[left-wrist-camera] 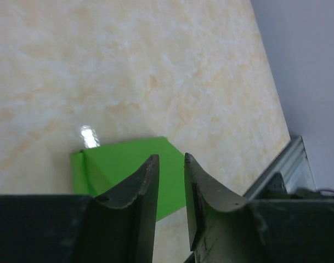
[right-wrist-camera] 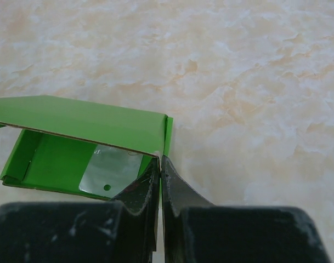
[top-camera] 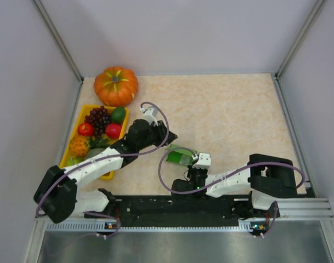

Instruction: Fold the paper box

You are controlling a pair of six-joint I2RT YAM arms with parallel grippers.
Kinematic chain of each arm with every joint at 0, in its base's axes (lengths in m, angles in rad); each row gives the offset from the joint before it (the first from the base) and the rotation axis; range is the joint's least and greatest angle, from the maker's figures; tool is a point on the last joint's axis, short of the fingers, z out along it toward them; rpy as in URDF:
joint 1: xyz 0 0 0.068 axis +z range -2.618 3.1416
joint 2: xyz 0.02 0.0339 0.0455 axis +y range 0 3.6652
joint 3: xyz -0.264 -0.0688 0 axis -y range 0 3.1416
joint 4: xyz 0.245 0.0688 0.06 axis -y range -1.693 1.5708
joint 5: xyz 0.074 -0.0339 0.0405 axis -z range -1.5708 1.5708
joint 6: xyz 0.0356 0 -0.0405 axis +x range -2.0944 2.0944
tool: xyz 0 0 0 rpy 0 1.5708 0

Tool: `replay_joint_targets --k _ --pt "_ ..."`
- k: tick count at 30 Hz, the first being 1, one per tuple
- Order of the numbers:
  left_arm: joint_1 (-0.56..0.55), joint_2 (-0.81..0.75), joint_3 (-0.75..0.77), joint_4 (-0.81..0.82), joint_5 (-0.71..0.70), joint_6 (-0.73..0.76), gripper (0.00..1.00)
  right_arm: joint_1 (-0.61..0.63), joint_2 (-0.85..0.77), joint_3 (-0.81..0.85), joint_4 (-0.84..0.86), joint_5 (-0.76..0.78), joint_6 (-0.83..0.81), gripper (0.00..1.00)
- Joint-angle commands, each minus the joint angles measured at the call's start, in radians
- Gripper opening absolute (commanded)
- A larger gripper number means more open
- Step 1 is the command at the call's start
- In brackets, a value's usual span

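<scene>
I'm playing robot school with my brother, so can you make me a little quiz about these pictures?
1. True or false: the right arm's jaws pinch an edge of the paper box.
2. What stands just behind the yellow tray? A pumpkin, B kettle, C shoe.
3. Fill in: the paper box is coloured ____.
Key: 1 true; 2 A; 3 green.

The bright green paper box is seen partly folded into an open-sided shell, lying at six o'clock from the table centre.
</scene>
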Motion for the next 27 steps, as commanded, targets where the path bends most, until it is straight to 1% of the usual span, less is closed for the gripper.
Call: replay_joint_targets --k 1,2,5,8,12,13,15,18,21,22,24,27 --pt "-0.003 0.148 -0.013 0.240 0.356 0.027 0.28 0.010 0.024 0.022 -0.013 0.019 -0.010 0.00" --pt "-0.007 0.168 -0.051 0.352 0.411 0.012 0.26 0.010 0.028 0.022 -0.013 0.017 -0.008 0.00" --pt "-0.021 0.228 -0.105 0.477 0.454 0.012 0.24 0.010 0.029 0.025 -0.013 0.014 -0.007 0.00" --pt "-0.044 0.286 -0.119 0.483 0.456 0.044 0.22 0.009 0.026 0.030 -0.015 0.008 -0.016 0.00" --pt "-0.046 0.347 -0.162 0.531 0.422 0.047 0.19 0.010 0.015 0.034 -0.015 -0.009 -0.041 0.00" --pt "-0.046 0.361 -0.168 0.538 0.414 0.049 0.19 0.010 0.012 0.031 -0.016 -0.011 -0.044 0.03" --pt "-0.047 0.373 -0.201 0.560 0.401 0.050 0.18 0.010 0.003 0.027 -0.016 -0.021 -0.050 0.05" --pt "-0.055 0.407 -0.245 0.647 0.391 0.032 0.17 0.010 -0.002 0.024 -0.016 -0.027 -0.051 0.05" --pt "-0.073 0.444 -0.268 0.689 0.359 0.029 0.16 0.010 -0.008 0.031 -0.018 -0.052 -0.103 0.13" --pt "-0.078 0.459 -0.274 0.695 0.349 0.029 0.16 0.010 -0.017 0.028 -0.016 -0.064 -0.119 0.20" --pt "-0.085 0.476 -0.282 0.727 0.342 0.030 0.16 0.010 -0.075 0.018 -0.016 -0.105 -0.178 0.24" --pt "-0.089 0.505 -0.290 0.740 0.332 0.034 0.16 0.010 -0.195 -0.018 -0.018 -0.187 -0.287 0.44"
